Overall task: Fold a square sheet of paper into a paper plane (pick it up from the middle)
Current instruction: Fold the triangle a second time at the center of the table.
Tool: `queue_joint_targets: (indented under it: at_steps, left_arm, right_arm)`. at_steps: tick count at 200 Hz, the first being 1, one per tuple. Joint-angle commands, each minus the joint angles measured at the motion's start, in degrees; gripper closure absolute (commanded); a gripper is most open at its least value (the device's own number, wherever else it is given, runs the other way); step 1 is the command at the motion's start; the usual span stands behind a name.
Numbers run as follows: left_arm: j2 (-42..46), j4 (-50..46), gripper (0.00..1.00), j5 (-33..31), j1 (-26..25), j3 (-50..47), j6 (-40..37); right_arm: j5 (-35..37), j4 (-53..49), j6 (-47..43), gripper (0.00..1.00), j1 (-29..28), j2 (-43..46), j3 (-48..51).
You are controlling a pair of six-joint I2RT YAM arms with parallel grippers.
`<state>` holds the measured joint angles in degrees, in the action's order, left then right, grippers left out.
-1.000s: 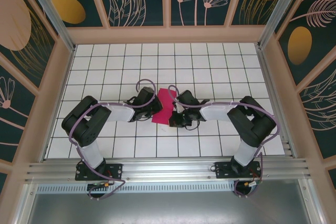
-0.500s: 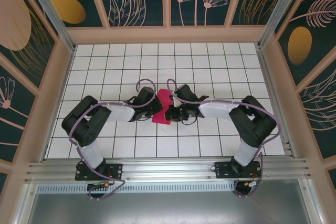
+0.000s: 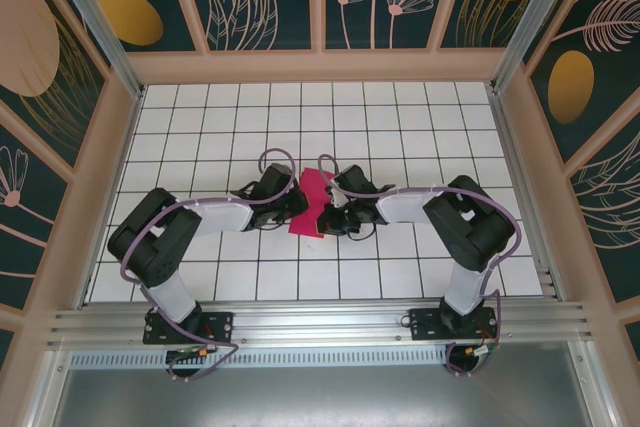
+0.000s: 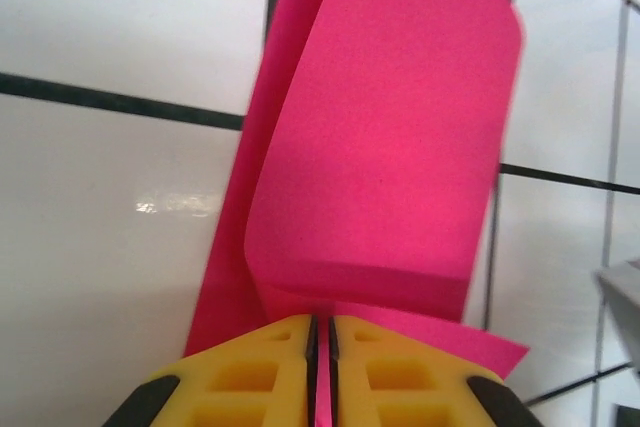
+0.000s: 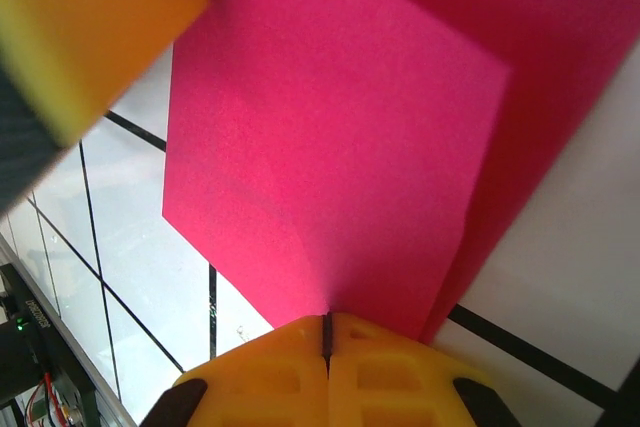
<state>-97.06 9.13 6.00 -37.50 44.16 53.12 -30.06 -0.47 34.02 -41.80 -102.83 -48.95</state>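
My left pincer [image 3: 293, 202] and my right pincer [image 3: 333, 209] meet over the square sheet of paper [image 3: 312, 205], one on each side of it. From above, the sheet sits squeezed between them on the white tiled table [image 3: 400, 127]. My left pincer is at the sheet's left edge and my right pincer at its right edge. The sheet is no flat square here. It is bent into layers, with a narrow magenta strip running from the far side towards my bases.

Through my left wrist camera, the left pincer [image 4: 322, 327] is pressed nearly together, with a thin line of magenta caught in the slit between its yellow fingers [image 4: 250, 377]. I am gripping the paper [image 4: 380, 147] by its edge. Beyond the fingertips one flap rises and curls away. A second layer lies lower behind it, against the tiles.

Through my right wrist camera, the right pincer [image 5: 327, 325] is closed tight, with its yellow fingers [image 5: 400, 367] touching. The paper [image 5: 330, 147] comes straight out of the seam between them, so it is pinched there too. A broad flap spreads away from the tips, with another layer behind it on the right. A blurred yellow finger of my left pincer [image 5: 90, 27] sits at the sheet's far corner, right against the paper.
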Motion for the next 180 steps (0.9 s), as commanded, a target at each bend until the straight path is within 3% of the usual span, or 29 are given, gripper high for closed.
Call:
queue_joint_targets:
  at_steps: [1,50,85,130,157,180]
  left_arm:
    - [3.3,-1.4,0.87,2.3,0.1,0.8,-1.6]
    - [3.7,7.0,1.00,12.0,0.1,-3.3,0.4]
    - [0.8,6.0,1.00,11.9,0.1,-3.5,1.6]
    - [-3.1,8.7,1.00,16.9,0.0,-4.3,1.5]
    - [-4.0,7.2,1.00,15.4,0.0,-4.2,0.1]
    - [-4.1,5.5,1.00,7.7,0.0,-5.1,1.2]
  right_arm:
    - [0.9,-1.1,0.1,1.00,-0.2,-2.2,1.5]
    - [1.1,-0.7,0.6,1.00,-0.2,-2.3,1.4]
    - [1.2,-0.9,0.6,1.00,-0.2,-2.5,1.0]
    - [1.3,-0.7,1.0,1.00,-0.2,-2.5,1.0]
    - [1.4,-1.1,0.7,1.00,-0.2,-2.5,1.0]
    - [1.7,-1.8,0.4,1.00,-0.2,-2.6,1.1]
